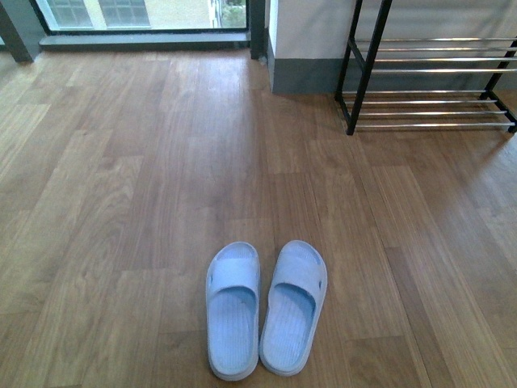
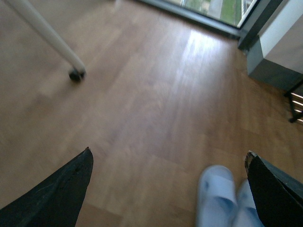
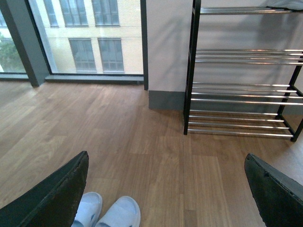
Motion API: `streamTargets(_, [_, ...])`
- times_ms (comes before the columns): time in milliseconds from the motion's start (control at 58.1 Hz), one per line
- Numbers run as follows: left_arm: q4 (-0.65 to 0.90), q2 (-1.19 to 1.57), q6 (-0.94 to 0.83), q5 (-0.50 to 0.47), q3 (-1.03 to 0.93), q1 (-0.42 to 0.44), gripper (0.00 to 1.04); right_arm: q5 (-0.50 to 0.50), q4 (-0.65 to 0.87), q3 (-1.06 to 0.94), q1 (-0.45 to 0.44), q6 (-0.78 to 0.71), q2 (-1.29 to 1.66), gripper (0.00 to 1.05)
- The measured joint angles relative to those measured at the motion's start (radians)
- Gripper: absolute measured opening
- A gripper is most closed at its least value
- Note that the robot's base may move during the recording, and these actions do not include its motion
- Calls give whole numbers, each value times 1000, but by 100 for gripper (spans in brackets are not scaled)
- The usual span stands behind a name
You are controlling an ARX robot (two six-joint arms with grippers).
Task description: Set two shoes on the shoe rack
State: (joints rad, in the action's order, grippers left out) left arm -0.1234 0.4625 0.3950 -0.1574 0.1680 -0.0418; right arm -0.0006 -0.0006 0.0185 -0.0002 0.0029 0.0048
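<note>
Wood floor (image 1: 121,202) runs to a window (image 1: 121,12). Two pale blue slides (image 1: 233,311) lie side by side, well apart from the rack (image 1: 365,65). Only the right wrist view shows the rack's upper tiers; only the left shows a white leg (image 2: 47,35). The left gripper (image 2: 168,151) and right gripper (image 3: 166,154) are both spread and empty.

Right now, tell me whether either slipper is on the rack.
No, both slippers sit side by side on the floor, well short of the rack.

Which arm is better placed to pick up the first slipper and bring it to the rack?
Probably the left arm. The shoe rack stands on the right side, but this arm is already moving and has the slippers in view.
</note>
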Motion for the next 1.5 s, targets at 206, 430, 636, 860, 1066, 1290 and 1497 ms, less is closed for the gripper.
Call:
streamTargets(206, [261,927,93,56,280,-50,95,1,0,0,0,0,0,95])
streamTargets(430, [284,1472,-133,69,498,-156,95,1,0,0,0,0,0,95])
streamTargets(636, [376,1727,-368,25,658,-227,95,1,0,0,0,0,0,95])
streamTargets(860, [415,1970,-563,39,883,-302,95,1,0,0,0,0,0,95])
streamTargets(1066, [381,2125,-596,134,1033,-332,95,1,0,0,0,0,0,95])
streamTargets(1290, [380,2293,-684,182,1205,-368,95,1,0,0,0,0,0,95])
streamTargets(1497, [407,2398,-731,130,1307,-363,95,1,0,0,0,0,0,95])
